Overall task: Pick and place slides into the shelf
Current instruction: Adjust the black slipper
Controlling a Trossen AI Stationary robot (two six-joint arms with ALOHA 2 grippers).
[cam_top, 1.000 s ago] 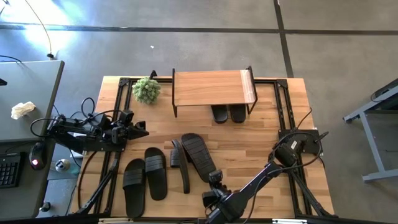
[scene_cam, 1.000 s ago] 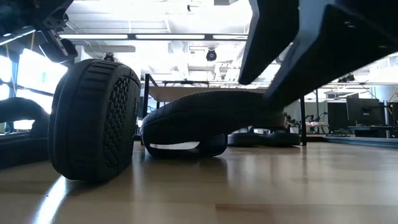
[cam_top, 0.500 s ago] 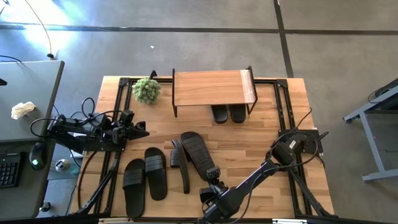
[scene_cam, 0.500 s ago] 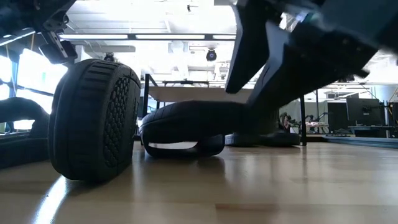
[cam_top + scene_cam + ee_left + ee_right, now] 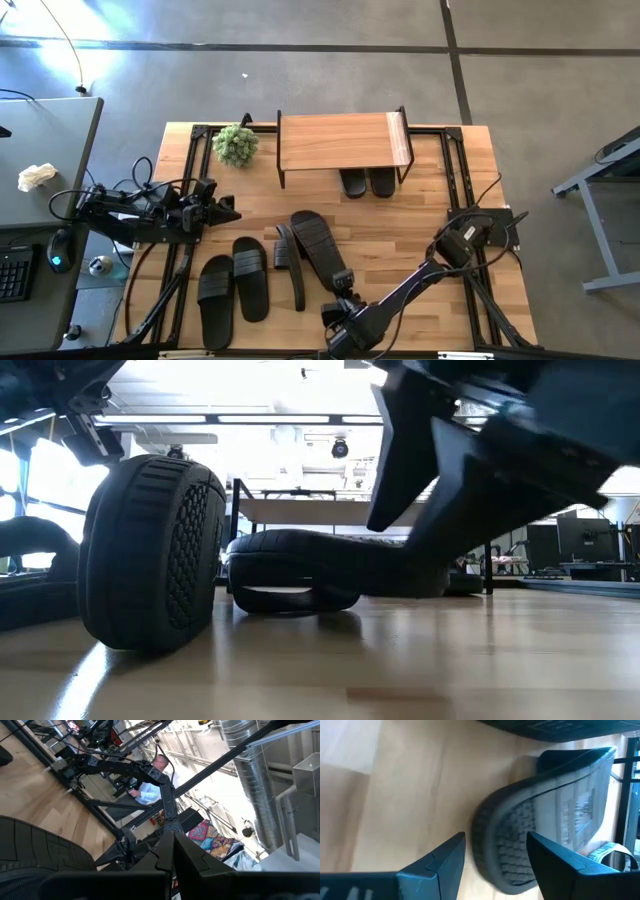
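Under the shelf two slides are stowed; four remain on the worktop; right pincer spread wide around one heel.

- Right arm: runs from its base at the table's right side diagonally toward the near edge, wrist low over the tabletop.
- Right gripper: at the near-centre of the table, pointing away from the near edge. In the right wrist view both fingers stand apart with a clear gap between them.
- Low view: the right arm's dark body fills the upper right, angled down toward the tabletop.
- Left arm: extends from the table's left edge horizontally toward the centre.
- Left gripper: at the left-middle of the table. Fingers are shut.
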